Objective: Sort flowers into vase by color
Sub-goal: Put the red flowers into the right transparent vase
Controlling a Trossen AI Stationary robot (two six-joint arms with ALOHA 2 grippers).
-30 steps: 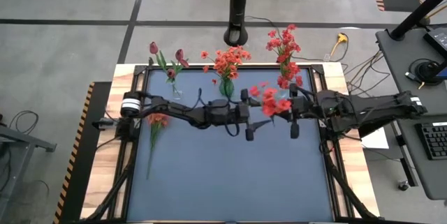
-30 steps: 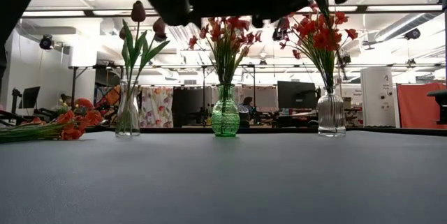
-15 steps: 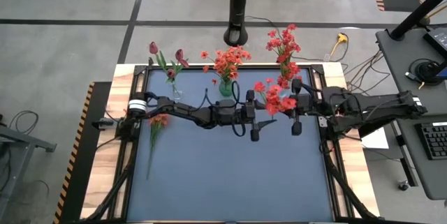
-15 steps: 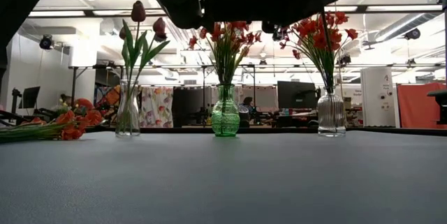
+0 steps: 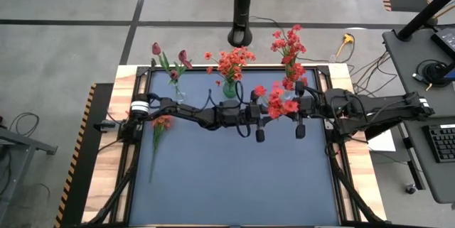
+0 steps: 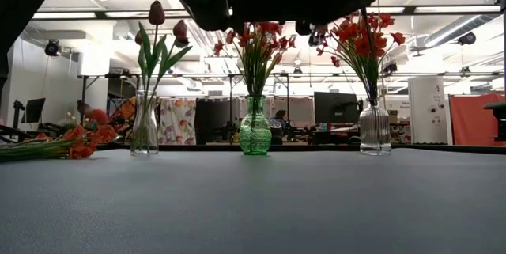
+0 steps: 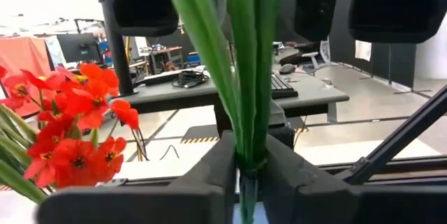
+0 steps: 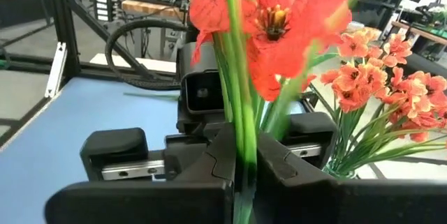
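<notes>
Here, your left gripper (image 7: 246, 168) has its 2 fingers pressed in on the green stems of a red flower spray (image 5: 274, 101), held above the mat between the green vase and the right-hand clear vase. Your right gripper (image 8: 241, 161) is clamped on the same bunch's stems from the other side, so both claws meet at that 1 spray, at mid-table toward the back edge.

Containers, 3 in a row along the back of the blue mat (image 5: 227, 178):
- Left clear vase (image 6: 145, 131): at least 3 dark maroon tulip buds (image 6: 156, 13) with green leaves, upright.
- Green vase (image 6: 254, 131), centre: a cluster of orange-red blooms (image 5: 231, 61), stems upright.
- Right clear ribbed vase (image 6: 375, 131): a cluster of red blooms (image 5: 288, 43), fanning outward.

Outside the containers: 1 orange-red spray (image 5: 161, 123) lies flat on the mat near its left edge, bloom end toward the tulip vase, stem running toward the front.

You will see in the low view that both arms hang as dark shapes above the vase tops.
</notes>
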